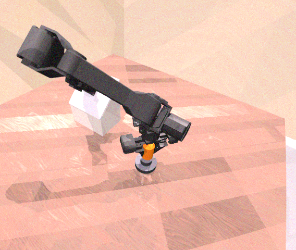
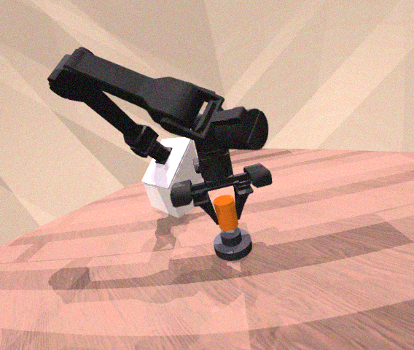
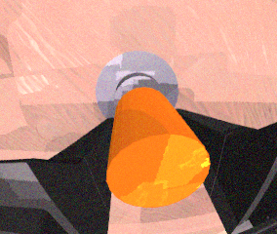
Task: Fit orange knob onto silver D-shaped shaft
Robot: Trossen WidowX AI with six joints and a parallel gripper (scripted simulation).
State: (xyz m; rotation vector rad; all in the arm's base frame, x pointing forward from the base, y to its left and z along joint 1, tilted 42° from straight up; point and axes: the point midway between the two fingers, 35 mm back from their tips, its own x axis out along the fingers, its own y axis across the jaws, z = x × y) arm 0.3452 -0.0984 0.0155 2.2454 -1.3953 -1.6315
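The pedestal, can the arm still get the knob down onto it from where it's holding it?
Probably yes: the fingers grip the orange knob directly above the pedestal, with nothing between them.

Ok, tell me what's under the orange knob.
Directly under the orange knob, held in the gripper, sits the round pedestal with its raised grey hub. The knob covers the silver shaft and its own hole, so their alignment cannot be seen.

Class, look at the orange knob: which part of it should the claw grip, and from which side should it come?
Grip the knob on its round side wall, from above, as the claw does now. It stands nearly upright over the pedestal, so its underside stays free for the shaft.
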